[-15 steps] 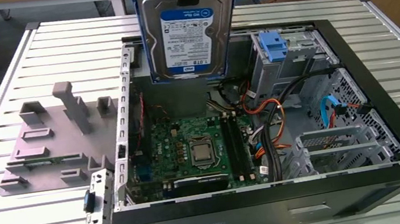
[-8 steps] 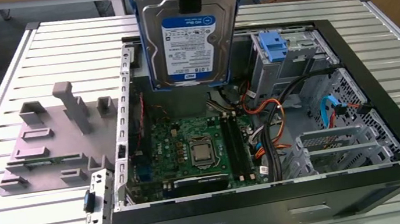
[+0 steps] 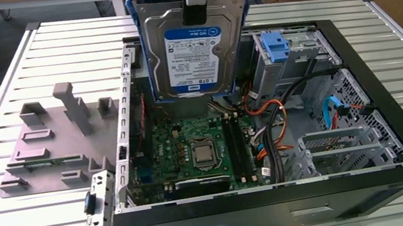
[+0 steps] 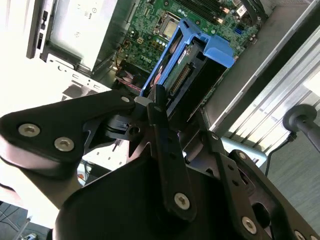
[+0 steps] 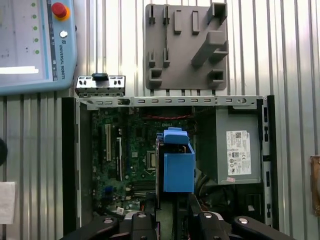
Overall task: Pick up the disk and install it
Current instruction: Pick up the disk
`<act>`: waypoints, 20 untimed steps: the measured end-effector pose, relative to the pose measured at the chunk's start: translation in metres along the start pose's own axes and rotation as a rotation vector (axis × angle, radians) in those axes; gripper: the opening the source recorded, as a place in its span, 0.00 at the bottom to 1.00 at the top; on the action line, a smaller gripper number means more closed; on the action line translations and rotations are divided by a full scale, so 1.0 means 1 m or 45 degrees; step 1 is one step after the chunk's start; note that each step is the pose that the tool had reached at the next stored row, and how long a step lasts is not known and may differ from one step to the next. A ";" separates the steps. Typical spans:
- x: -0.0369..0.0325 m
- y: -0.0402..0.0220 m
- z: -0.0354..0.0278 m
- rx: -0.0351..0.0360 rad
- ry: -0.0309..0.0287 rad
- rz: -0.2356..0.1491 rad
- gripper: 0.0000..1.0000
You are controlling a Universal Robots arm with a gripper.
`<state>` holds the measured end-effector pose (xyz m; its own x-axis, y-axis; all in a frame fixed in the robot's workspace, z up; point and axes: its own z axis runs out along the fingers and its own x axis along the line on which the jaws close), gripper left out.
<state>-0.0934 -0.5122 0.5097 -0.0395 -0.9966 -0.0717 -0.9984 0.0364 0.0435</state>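
One disk (image 3: 193,52) hangs upright in the air above the open computer case (image 3: 395,139), with its label turned toward the exterior view and blue rails (image 3: 141,38) along both long edges. The gripper (image 3: 199,18) is clamped on the disk's upper end, and one black finger (image 3: 198,6) lies across the labelled face. The first wrist view places the disk directly over the motherboard (image 3: 198,143). The drive bay with a blue bracket (image 3: 275,46) stands to the exterior view's right, and loose cables (image 3: 272,109) trail below it. Findings on risk: the hold covers only a small part of the disk, so the free lower body may swing or slip. A drop would land on the motherboard. Any tilt could make the rails bind on sheet metal, and the cables could snag a corner.
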 end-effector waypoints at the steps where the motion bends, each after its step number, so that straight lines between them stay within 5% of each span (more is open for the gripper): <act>1: 0.0020 -0.0001 0.0000 0.0000 -0.0001 0.000 0.35; 20: 0.0273 -0.0016 -0.0005 0.0001 -0.0001 0.000 0.35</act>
<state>-0.0928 -0.5395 0.5081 -0.0395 -0.9966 -0.0718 -0.9984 0.0364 0.0434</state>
